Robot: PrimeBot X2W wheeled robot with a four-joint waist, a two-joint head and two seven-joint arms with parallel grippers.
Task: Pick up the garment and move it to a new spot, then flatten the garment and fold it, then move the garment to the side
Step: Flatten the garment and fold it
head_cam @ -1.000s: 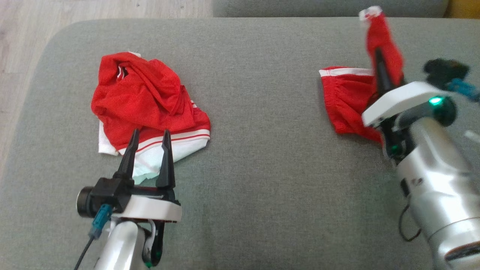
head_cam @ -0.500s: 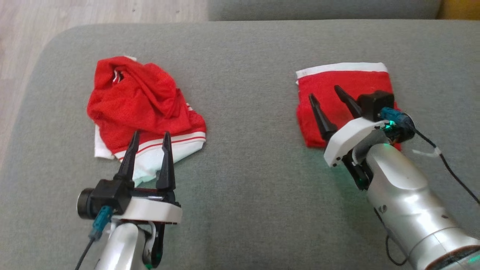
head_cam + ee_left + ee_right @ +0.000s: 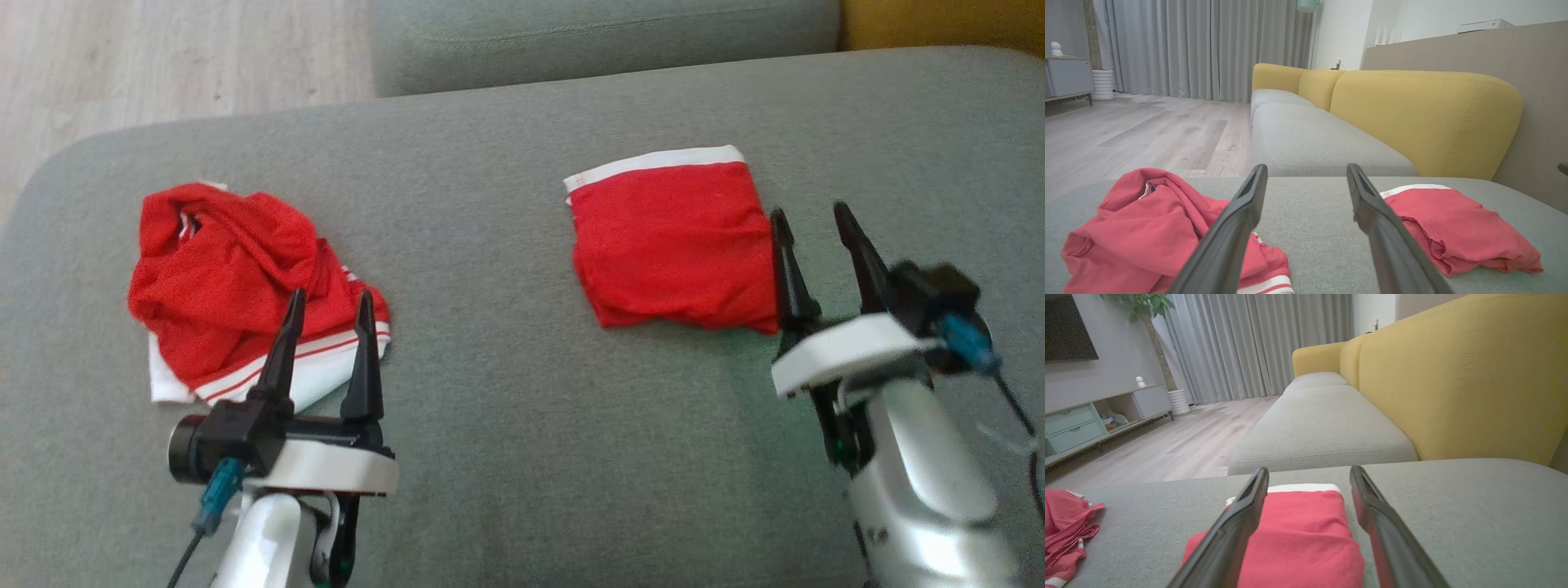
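Presently the folded garment (image 3: 673,241) lies flat right of the grey cushion's (image 3: 506,408) centre, gripped by nothing. Right gripper (image 3: 807,210), fingers apart, hovers further right, probably poised to shift it aside. Left gripper (image 3: 331,294), fingers apart, waits over the cushion's left, by a crumpled garment (image 3: 220,269).

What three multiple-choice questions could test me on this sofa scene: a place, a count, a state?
1. Where is the folded garment?
A. on the wooden floor
B. on the grey cushion, beside the right claw
C. on the yellow backrest
2. How many red garments lie on the cushion?
A. one
B. two
C. three
3. How is the right claw?
A. open and empty
B. shut on cloth
C. shut and empty
Answers: 1 B, it lies flat on the cushion; 2 B, the folded one plus a crumpled garment; 3 A, its fingers stand apart, gripping nothing.
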